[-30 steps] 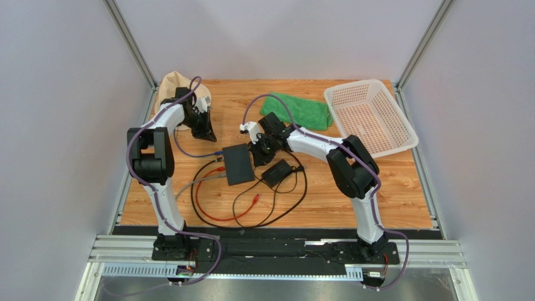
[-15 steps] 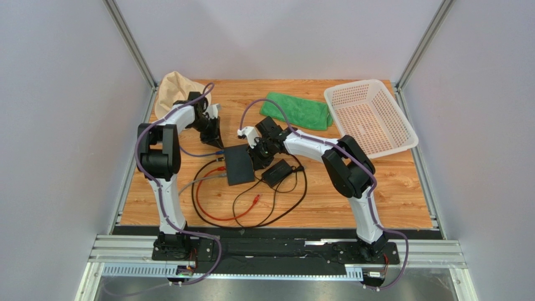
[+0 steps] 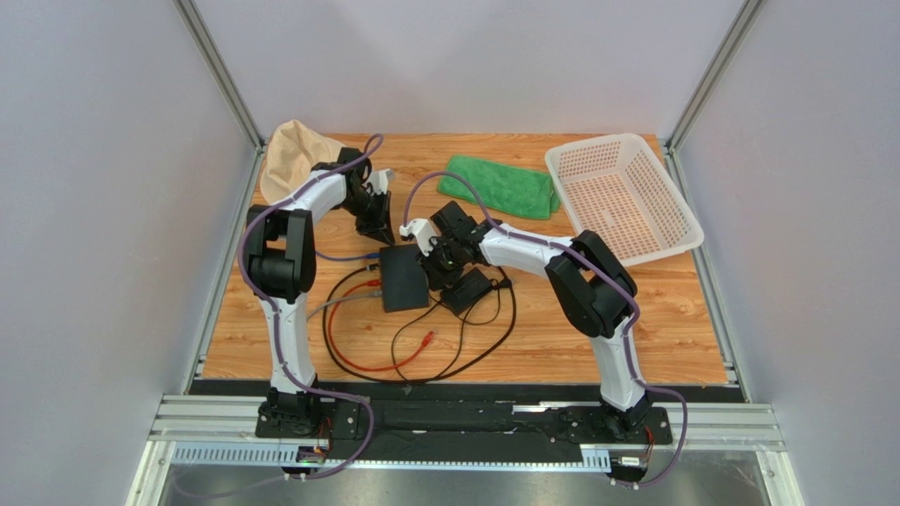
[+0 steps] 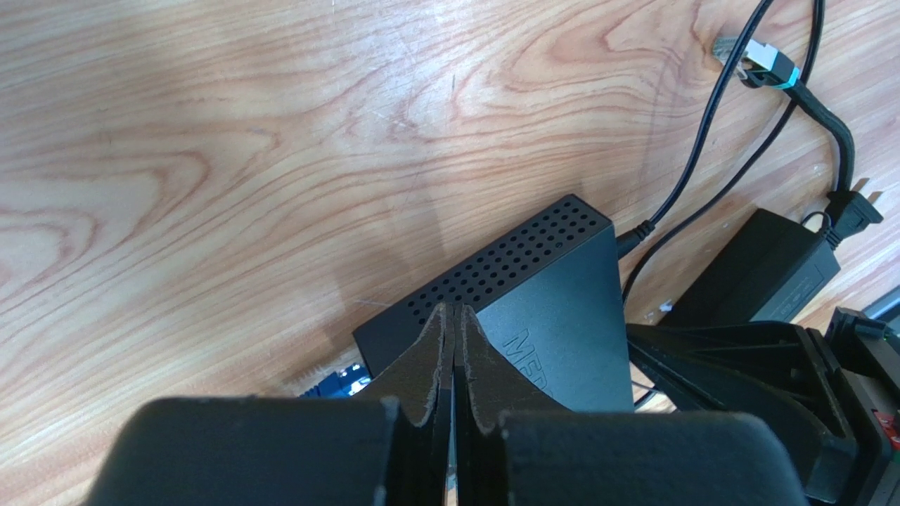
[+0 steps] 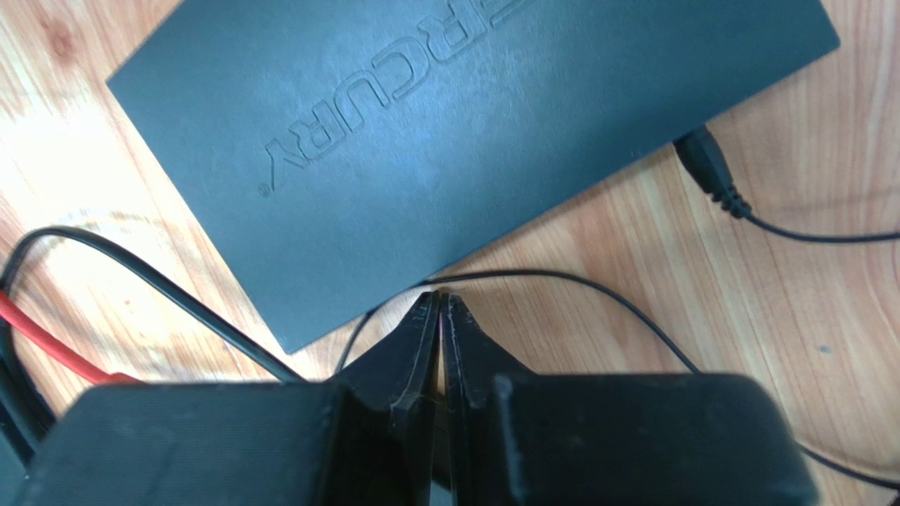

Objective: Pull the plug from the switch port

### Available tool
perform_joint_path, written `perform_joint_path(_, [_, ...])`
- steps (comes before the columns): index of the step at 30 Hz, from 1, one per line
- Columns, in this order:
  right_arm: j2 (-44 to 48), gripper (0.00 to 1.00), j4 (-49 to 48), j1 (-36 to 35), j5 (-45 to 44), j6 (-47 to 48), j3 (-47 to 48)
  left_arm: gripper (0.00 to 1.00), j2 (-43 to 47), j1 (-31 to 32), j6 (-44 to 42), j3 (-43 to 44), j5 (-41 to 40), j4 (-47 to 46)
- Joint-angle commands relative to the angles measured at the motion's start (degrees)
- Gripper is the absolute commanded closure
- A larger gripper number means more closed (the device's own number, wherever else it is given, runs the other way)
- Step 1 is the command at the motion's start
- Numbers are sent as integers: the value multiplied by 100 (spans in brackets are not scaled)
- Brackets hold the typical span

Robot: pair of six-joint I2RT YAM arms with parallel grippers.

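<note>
The switch (image 3: 402, 276) is a flat matte black box in the middle of the table. Blue (image 3: 364, 256), red (image 3: 369, 285) and grey plugs sit at its left edge; the ports themselves are hidden. My left gripper (image 3: 378, 228) is shut and empty, just above the switch's far left corner. In the left wrist view its tips (image 4: 454, 309) hang over the perforated end of the switch (image 4: 549, 316), with the blue plug (image 4: 336, 382) beside them. My right gripper (image 3: 436, 269) is shut and empty at the switch's right edge. In the right wrist view its tips (image 5: 441, 297) are beside the switch (image 5: 475, 127).
A black power adapter (image 3: 468, 287) lies right of the switch, and its round plug (image 5: 706, 167) enters the switch's side. Red and black cables (image 3: 401, 353) loop toward the front. A green cloth (image 3: 502, 185), a white basket (image 3: 623, 195) and a beige bag (image 3: 291, 153) lie at the back.
My left arm has swung right from the beige bag to the switch's far left corner. My right gripper has shifted slightly nearer along the switch's right edge. Both stayed shut.
</note>
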State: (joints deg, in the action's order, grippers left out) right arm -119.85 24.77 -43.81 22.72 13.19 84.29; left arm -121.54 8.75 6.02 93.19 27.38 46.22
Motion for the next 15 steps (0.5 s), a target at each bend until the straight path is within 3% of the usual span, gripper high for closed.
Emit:
perform_joint_path(1, [322,89,-34,-22,-127,149,-88,100,-2,4,-22,305,-56,221])
perform_joint_path(8, [401,89,-60,-31,-189,166,-88,100,648,-84,-171,490,-795,283])
perform_joint_path(15, [393,88,-122,-75,-233,175,-194,100,157,-84,-426,692,-1085,783])
